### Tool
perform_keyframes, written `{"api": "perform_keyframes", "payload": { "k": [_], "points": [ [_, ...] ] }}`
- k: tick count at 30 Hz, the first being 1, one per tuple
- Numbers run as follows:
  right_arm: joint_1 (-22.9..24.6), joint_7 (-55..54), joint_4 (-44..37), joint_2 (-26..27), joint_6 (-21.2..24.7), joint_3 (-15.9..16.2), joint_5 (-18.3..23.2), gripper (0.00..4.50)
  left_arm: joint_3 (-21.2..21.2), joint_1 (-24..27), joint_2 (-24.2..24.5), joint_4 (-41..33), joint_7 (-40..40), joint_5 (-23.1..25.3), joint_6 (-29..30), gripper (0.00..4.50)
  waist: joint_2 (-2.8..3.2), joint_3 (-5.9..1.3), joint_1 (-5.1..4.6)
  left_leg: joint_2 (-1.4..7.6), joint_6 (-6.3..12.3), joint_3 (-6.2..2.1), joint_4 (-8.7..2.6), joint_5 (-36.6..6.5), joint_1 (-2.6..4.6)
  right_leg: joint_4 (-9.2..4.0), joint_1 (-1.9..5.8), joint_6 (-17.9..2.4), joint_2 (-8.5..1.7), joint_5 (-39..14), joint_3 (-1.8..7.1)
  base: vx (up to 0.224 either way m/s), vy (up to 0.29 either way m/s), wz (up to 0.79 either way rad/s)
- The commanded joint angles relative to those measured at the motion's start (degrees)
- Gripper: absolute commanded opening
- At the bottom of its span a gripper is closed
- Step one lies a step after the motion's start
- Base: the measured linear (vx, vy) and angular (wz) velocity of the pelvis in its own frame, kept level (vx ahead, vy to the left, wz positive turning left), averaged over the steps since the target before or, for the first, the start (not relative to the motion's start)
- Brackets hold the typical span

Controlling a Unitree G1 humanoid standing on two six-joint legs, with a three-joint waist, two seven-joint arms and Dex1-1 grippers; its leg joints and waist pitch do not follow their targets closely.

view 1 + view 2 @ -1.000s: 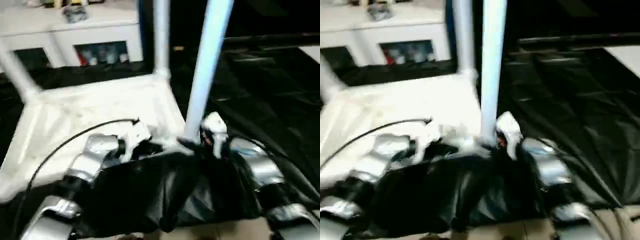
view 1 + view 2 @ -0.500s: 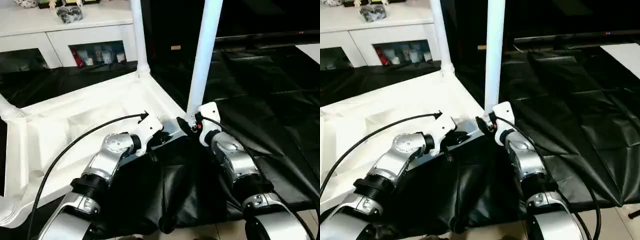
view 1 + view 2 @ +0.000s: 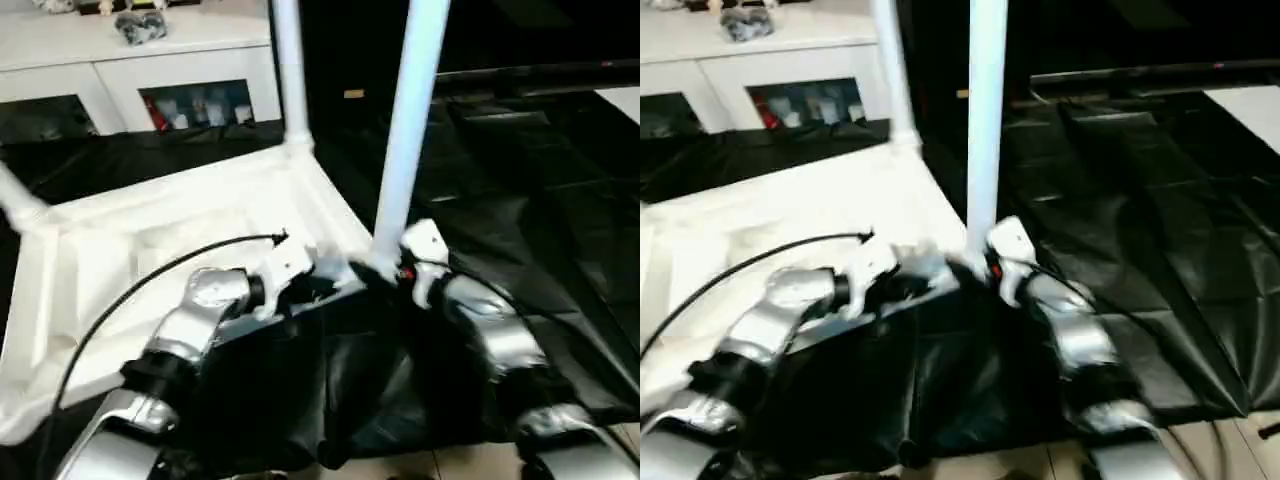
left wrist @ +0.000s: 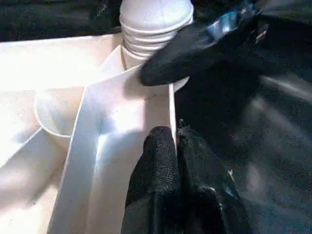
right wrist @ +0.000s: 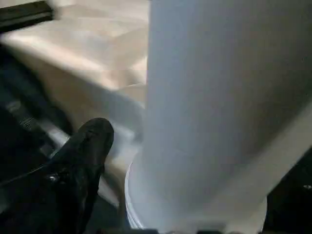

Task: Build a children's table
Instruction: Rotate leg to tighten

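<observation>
Left eye view: white cabinet (image 3: 150, 60) behind upturned tabletop (image 3: 150, 240)

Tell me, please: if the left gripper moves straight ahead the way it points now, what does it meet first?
Probably the threaded base of the near leg, seated in the tabletop's corner socket. The left gripper points along the rim towards it; the right gripper's finger lies there too.

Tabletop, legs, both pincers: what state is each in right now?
Tabletop: upside down, ribbed side up.
Near leg: upright in its corner socket.
Far leg: upright in its socket.
Left-corner leg: leaning outward.
Left pincer: shut on the tabletop's rim.
Right pincer: open around the near leg's base.
</observation>
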Motion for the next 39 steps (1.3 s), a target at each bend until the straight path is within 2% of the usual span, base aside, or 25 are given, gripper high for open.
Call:
{"api": "perform_keyframes", "payload": {
  "k": [1, 2, 6, 10, 13, 16, 22, 25, 27, 29, 30, 31, 32, 33, 34, 35, 36, 37, 39],
  "points": [
    [1.1, 6.9, -3.0, 0.6, 1.1, 4.6, 1.2, 4.07, -1.2, -0.9, -0.6, -3.5, -2.1, -1.3, -2.2, 0.0, -0.19, -3.65, 0.12, 3.74, 5.88, -1.73, -3.98, -10.1, 1.07, -3.79, 2.77, -14.9, -4.31, -5.3, 2.55, 0.0, 0.0, 0.0],
    [1.5, 9.1, -4.0, -0.3, 1.5, 5.1, 1.6, 4.07, -1.3, -0.7, -0.2, -3.7, -2.9, -1.5, -2.3, 0.0, -0.39, -3.65, 0.29, 3.83, 5.63, -1.74, -4.0, -10.3, 1.18, -3.81, 2.69, -14.7, -4.32, -5.8, 2.61, 0.0, 0.0, 0.0],
    [3.7, 18.2, -8.8, -4.3, 3.3, 7.7, 2.9, 4.07, -1.5, 0.0, 1.6, -4.8, -6.3, -2.5, -1.9, 0.0, -0.41, -3.58, 0.76, 3.77, 5.51, -1.77, -4.05, -10.5, 1.11, -3.87, 2.82, -14.3, -4.29, -6.5, 2.62, 0.0, 0.0, 0.0],
    [4.6, 22.1, -11.0, -6.1, 5.5, 9.0, 3.5, 4.07, -1.5, 0.4, 2.4, -5.0, -7.5, -2.8, -1.7, 0.0, -0.5, -3.56, 0.97, 3.8, 5.42, -1.81, -4.09, -10.6, 1.11, -3.98, 2.67, -14.2, -4.38, -7.6, 2.64, 0.0, 0.0, 0.0],
    [4.8, 23.2, -11.1, -6.1, 6.4, 9.0, 3.8, 3.73, -1.3, 0.6, 2.8, -5.3, -8.2, -2.9, -1.6, 0.0, -0.66, -3.55, 1.17, 3.79, 4.98, -1.77, -4.1, -10.4, 1.18, -4.11, 2.56, -13.8, -4.36, -8.8, 2.69, 0.0, 0.0, 0.0],
    [5.0, 23.7, -11.7, -6.2, 7.2, 9.1, 4.3, 3.56, -1.3, 0.8, 3.0, -5.5, -8.6, -3.0, -1.5, 0.0, -0.53, -3.55, 1.36, 3.82, 4.61, -1.82, -4.14, -10.5, 1.2, -4.14, 2.52, -13.6, -4.39, -9.5, 2.67, 0.0, 0.0, 0.0],
    [5.5, 25.2, -13.4, -6.3, 9.2, 9.2, 4.9, 3.04, -1.5, 1.2, 3.5, -5.9, -9.2, -3.3, -1.1, 0.0, -0.49, -3.71, 1.61, 3.83, 4.83, -1.87, -4.07, -9.2, 1.14, -3.79, 2.57, -13.8, -4.3, -6.7, 2.63, 0.0, 0.0, 0.0],
    [5.7, 24.4, -13.3, -5.7, 9.3, 8.8, 5.2, 2.92, -1.3, 1.3, 3.2, -5.8, -8.7, -3.4, -0.9, 0.0, -0.49, -3.68, 1.65, 3.79, 4.69, -1.8, -4.05, -9.6, 1.2, -3.92, 2.5, -13.7, -4.36, -7.5, 2.64, 0.0, 0.0, 0.0],
    [5.2, 20.4, -12.0, -3.7, 9.6, 7.1, 5.6, 2.77, -1.0, 1.0, 2.2, -5.4, -6.5, -2.9, -0.2, 0.0, -0.65, -3.61, 1.61, 3.74, 4.51, -1.77, -4.08, -9.7, 1.17, -3.96, 2.5, -13.6, -4.37, -8.1, 2.68, 0.0, 0.0, 0.0],
    [4.2, 14.9, -9.7, -1.5, 9.1, 5.5, 4.8, 2.76, -0.8, 0.4, 1.1, -4.3, -3.4, -1.8, 0.2, 0.0, -0.54, -3.5, 1.31, 3.71, 3.82, -1.76, -4.18, -10.3, 1.22, -4.19, 2.27, -13.4, -4.44, -9.8, 2.74, 0.0, 0.0, 0.0],
    [2.6, 6.8, -6.3, 1.7, 8.9, 3.5, 3.4, 2.75, -0.3, -0.9, -0.8, -2.1, 2.1, 0.0, 0.8, 0.0, -0.58, -3.27, 0.93, 3.58, 2.74, -1.8, -4.36, -11.7, 1.31, -4.53, 2.11, -13.0, -4.43, -12.7, 2.73, 0.0, 0.0, 0.0],
    [2.1, 4.4, -5.4, 2.7, 9.1, 3.0, 3.0, 2.74, -0.2, -1.4, -1.6, -1.2, 4.3, 0.7, 1.1, 0.0, -0.58, -3.27, 0.93, 3.58, 2.74, -1.8, -4.36, -11.7, 1.31, -4.53, 2.11, -13.0, -4.43, -12.7, 2.73, 0.0, 0.0, 0.0],
    [1.5, 0.5, -3.8, 4.3, 8.9, 2.6, 2.0, 2.74, -0.1, -2.1, -2.9, 0.1, 7.1, 1.4, 1.3, 0.0, -0.71, -3.18, 0.46, 3.4, 0.88, -2.06, -4.59, -13.9, 1.61, -4.98, 2.28, -11.6, -4.53, -17.6, 2.63, 0.0, 0.0, 0.0],
    [0.8, -3.3, -2.3, 6.1, 9.0, 2.6, 0.9, 2.73, 0.1, -2.8, -4.3, 1.2, 10.0, 2.0, 1.5, 0.0, -0.51, -3.11, 0.1, 3.42, 0.3, -2.13, -4.7, -14.5, 1.68, -5.22, 2.14, -11.1, -4.55, -18.7, 2.73, 0.0, 0.0, 0.0],
    [0.8, -3.3, -2.3, 6.1, 9.0, 2.6, 0.9, 2.73, 0.1, -2.8, -4.3, 1.2, 10.0, 2.0, 1.5, 0.0, -0.48, -3.08, -0.17, 3.41, 0.18, -2.09, -4.73, -14.8, 1.68, -5.26, 2.05, -11.0, -4.46, -18.7, 2.72, 0.0, 0.0, 0.0],
    [-0.4, -9.9, 0.3, 9.1, 9.2, 2.7, -1.2, 2.73, 0.2, -3.9, -6.6, 2.8, 14.0, 2.8, 1.9, 0.0, -0.44, -3.05, -0.27, 3.36, 0.14, -2.17, -4.77, -15.2, 1.56, -5.33, 2.22, -10.8, -4.51, -18.8, 2.69, 0.0, 0.0, 0.0],
    [-0.9, -12.6, 1.3, 10.2, 9.4, 2.8, -2.0, 2.73, 0.1, -4.2, -7.4, 3.3, 15.3, 3.2, 1.9, 0.0, -0.57, -2.99, -0.74, 3.2, -0.17, -2.19, -4.89, -15.9, 1.62, -5.46, 2.08, -10.5, -4.43, -19.5, 2.66, 0.0, 0.0, 0.0],
    [-1.5, -15.7, 2.5, 11.7, 9.3, 2.7, -2.8, 2.73, 0.1, -4.8, -8.3, 4.1, 17.2, 3.7, 2.3, 0.0, -0.57, -3.03, -0.77, 3.15, -0.11, -2.23, -4.86, -16.0, 1.58, -5.52, 2.19, -10.2, -4.52, -19.8, 2.69, 0.0, 0.0, 0.0],
    [-3.1, -22.4, 5.5, 14.9, 9.6, 1.4, -3.7, 2.73, 0.2, -6.0, -10.2, 5.8, 21.5, 4.9, 3.3, 0.0, -0.5, -2.83, -1.23, 3.12, -0.2, -2.2, -4.89, -16.9, 1.68, -5.74, 1.87, -10.0, -4.55, -21.3, 2.75, 0.0, 0.0, 0.0]
  ]
}}
